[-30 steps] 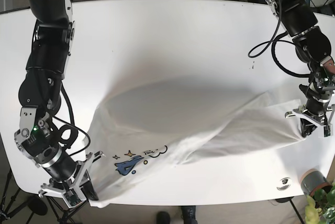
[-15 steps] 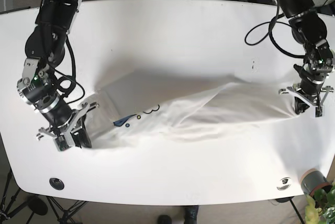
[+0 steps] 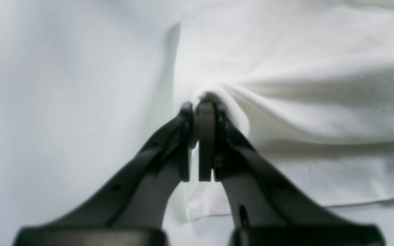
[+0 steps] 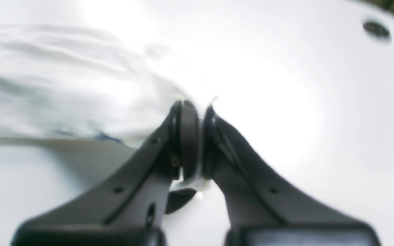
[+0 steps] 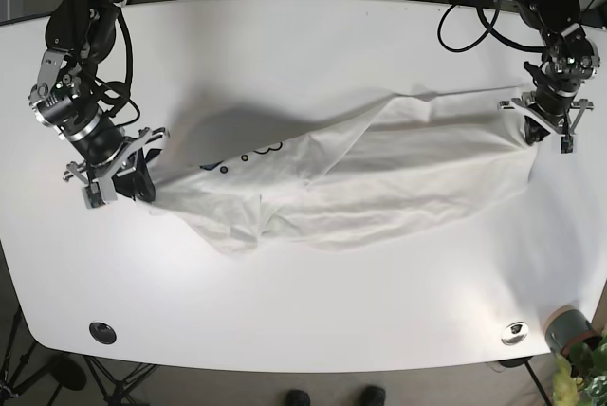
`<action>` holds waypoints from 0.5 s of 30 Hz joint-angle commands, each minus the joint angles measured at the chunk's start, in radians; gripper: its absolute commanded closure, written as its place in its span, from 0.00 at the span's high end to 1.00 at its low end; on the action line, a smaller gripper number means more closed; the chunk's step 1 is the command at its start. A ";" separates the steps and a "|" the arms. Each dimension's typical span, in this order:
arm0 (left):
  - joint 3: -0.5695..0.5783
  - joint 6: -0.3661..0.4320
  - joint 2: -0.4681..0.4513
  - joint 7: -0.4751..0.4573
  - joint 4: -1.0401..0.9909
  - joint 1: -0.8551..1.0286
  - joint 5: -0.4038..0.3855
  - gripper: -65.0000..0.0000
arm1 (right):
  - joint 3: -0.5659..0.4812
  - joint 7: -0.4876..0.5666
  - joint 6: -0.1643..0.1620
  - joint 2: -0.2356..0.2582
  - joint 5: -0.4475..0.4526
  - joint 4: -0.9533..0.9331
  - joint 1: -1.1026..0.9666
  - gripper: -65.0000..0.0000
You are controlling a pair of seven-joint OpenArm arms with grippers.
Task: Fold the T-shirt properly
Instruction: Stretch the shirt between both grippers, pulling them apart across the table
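A white T-shirt (image 5: pixel 360 178) with a small blue print (image 5: pixel 242 156) is stretched across the middle of the white table (image 5: pixel 303 55), bunched and wrinkled. My left gripper (image 5: pixel 543 134) at the right side is shut on one end of the T-shirt (image 3: pixel 286 85), cloth pinched between its fingertips (image 3: pixel 206 116). At the table's left side my right gripper (image 5: pixel 133 183) is shut on the other end of the T-shirt (image 4: pixel 63 85), and white fabric shows between its pads (image 4: pixel 190 136).
A black round fitting (image 5: pixel 102 332) sits near the front left edge and a silver one (image 5: pixel 515 332) near the front right. A grey pot with a green plant (image 5: pixel 572 340) stands at the front right corner. Black cables (image 5: pixel 474 22) loop over the back right.
Both grippers have moved toward the back of the table, dragging the T-shirt with them. The cloth has settled lower and lies more spread on the table.
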 commanded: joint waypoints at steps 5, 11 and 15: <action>-0.046 -0.058 -0.017 -0.024 0.015 0.053 -0.013 0.00 | 0.050 0.031 0.001 0.015 0.083 0.019 -0.078 0.00; -0.086 -0.100 -0.017 -0.026 -0.003 0.079 -0.011 0.00 | 0.050 0.035 0.007 0.015 0.088 0.014 -0.167 0.00; -0.098 -0.125 -0.020 -0.027 -0.054 0.079 -0.011 0.00 | 0.050 0.037 0.007 -0.008 0.086 -0.006 -0.219 0.00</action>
